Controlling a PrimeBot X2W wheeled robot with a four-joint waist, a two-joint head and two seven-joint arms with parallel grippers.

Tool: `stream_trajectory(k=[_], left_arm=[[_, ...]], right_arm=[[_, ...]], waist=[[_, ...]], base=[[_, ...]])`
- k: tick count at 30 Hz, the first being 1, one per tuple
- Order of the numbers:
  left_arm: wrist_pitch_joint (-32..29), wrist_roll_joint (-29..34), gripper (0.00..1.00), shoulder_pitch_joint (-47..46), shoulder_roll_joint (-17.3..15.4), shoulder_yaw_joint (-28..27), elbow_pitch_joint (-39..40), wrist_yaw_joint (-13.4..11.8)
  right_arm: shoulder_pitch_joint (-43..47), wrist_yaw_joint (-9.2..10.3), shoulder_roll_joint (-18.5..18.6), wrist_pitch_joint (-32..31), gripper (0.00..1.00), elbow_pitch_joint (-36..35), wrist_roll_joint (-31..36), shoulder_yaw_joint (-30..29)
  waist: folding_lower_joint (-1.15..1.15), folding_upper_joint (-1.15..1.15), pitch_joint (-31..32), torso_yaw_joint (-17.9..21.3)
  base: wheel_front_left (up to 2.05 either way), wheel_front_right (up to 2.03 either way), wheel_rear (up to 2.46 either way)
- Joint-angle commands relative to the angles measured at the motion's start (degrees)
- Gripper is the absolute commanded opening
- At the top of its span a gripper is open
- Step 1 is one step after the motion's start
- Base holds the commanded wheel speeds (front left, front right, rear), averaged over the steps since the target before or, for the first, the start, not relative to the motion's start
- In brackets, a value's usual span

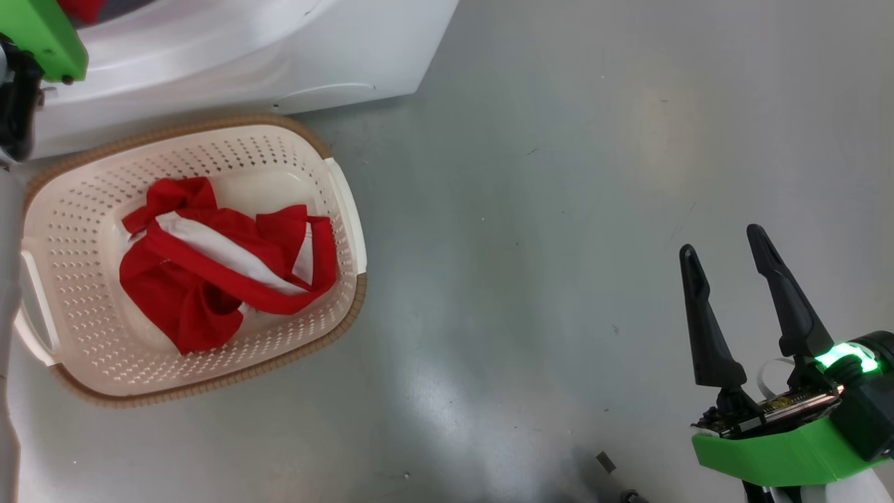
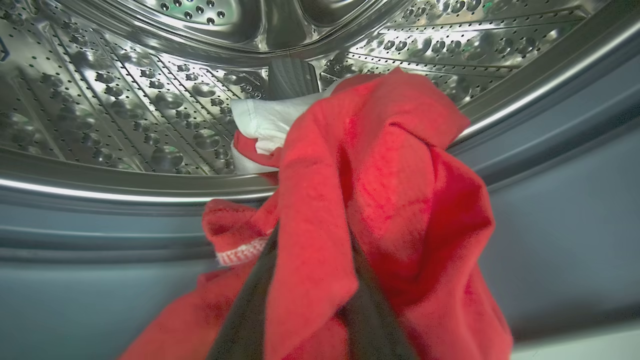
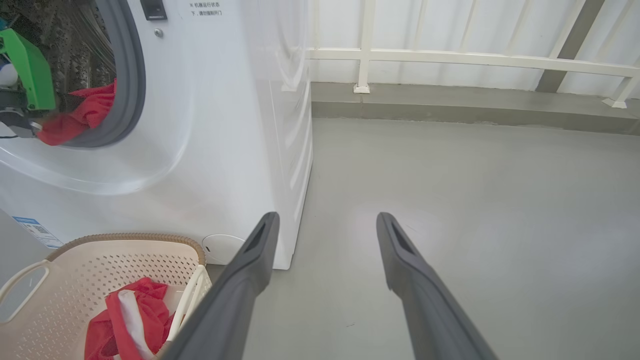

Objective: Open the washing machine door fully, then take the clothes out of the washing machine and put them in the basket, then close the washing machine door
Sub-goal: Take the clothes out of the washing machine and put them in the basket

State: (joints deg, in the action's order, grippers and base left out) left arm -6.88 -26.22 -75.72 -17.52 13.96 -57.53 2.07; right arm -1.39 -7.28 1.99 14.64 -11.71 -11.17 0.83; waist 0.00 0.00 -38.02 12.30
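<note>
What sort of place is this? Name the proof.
Probably a laundry corner on a balcony or utility area: a white washing machine, a basket on bare grey floor, a pale railing behind.

Right gripper [image 1: 721, 241]: two long, tapered dark-grey fingers [image 1: 705, 328] on a green wrist housing [image 1: 782, 454] (lit green ring [image 1: 848, 355] beside it), circuit board [image 1: 789, 404] exposed.

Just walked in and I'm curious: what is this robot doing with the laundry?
The robot is emptying the washing machine. Its left hand is at the drum mouth with a red garment between its fingers. Another red-and-white garment already lies in the basket on the floor. Its right hand hangs open above the floor, holding nothing.
</note>
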Motion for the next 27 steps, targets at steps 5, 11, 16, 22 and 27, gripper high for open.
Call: stream_trajectory(k=[5,11,16,22,27], left_arm=[[1.25,-0.29,0.0,-1.49,-2.59,-0.69,0.52,-0.03],[4.84,-0.9,0.0,-0.29,-3.1,-1.23,2.01,-0.04],[9.06,-0.81,0.0,1.62,-4.09,-1.49,5.47,-0.22],[13.16,-0.82,0.0,5.17,-5.56,-2.35,11.74,-1.82],[13.24,-1.22,0.0,9.21,-6.95,-2.79,17.65,-2.67]], right_arm=[[0.69,-0.21,0.88,0.36,1.0,-0.75,-1.0,1.44],[0.28,-0.21,0.88,0.36,1.0,-0.61,-1.18,1.66],[0.08,-0.21,0.88,0.36,1.0,-0.63,-1.28,1.38],[-0.32,-0.21,0.88,0.36,1.0,-0.63,-1.53,1.32],[-0.63,-0.21,0.88,0.36,1.0,-0.42,-1.66,1.2]], waist=[[0.0,0.0,0.05,-0.16],[0.0,0.0,-0.23,-0.58],[0.0,0.0,-0.77,-1.13],[0.0,0.0,-1.31,-1.64],[0.0,0.0,-1.39,-2.05]], base=[[0.0,0.0,0.0],[0.0,0.0,0.0],[0.0,0.0,0.0],[0.0,0.0,0.0],[0.0,0.0,0.0]])
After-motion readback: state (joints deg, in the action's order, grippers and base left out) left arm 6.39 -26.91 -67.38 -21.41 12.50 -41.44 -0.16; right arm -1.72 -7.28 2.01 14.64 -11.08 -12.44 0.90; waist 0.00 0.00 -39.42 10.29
